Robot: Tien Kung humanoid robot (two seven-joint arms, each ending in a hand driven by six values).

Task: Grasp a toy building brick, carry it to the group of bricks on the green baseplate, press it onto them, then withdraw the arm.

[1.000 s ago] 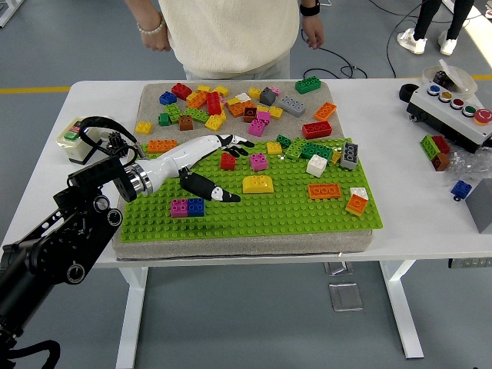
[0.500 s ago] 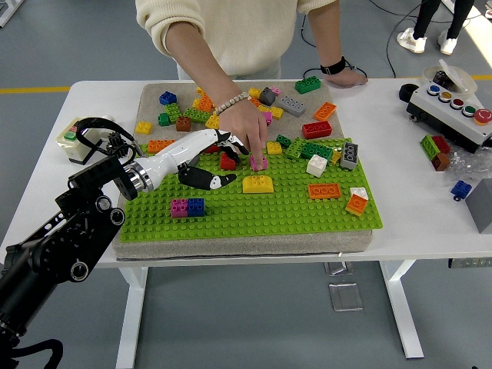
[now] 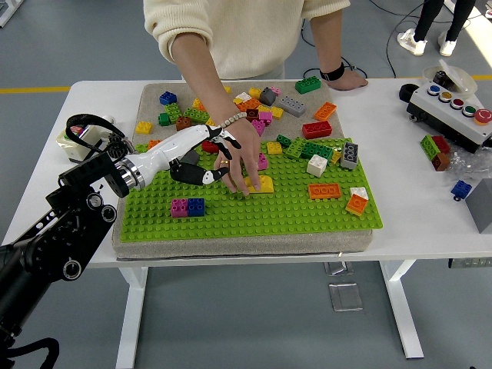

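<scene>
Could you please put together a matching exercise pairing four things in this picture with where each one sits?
Things:
1. yellow curved brick
2. pink and blue brick pair
3. orange flat brick
4. button box

Places:
A. on the white table, right of the green baseplate
B. near-left part of the baseplate
C. under the person's hand
D. right part of the baseplate, beside the white brick

Pairs: 1-C, 2-B, 3-D, 4-A

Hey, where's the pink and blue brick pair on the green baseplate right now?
In the head view, the pink and blue brick pair sits alone on the green baseplate, near its front left, below the left hand.
</scene>
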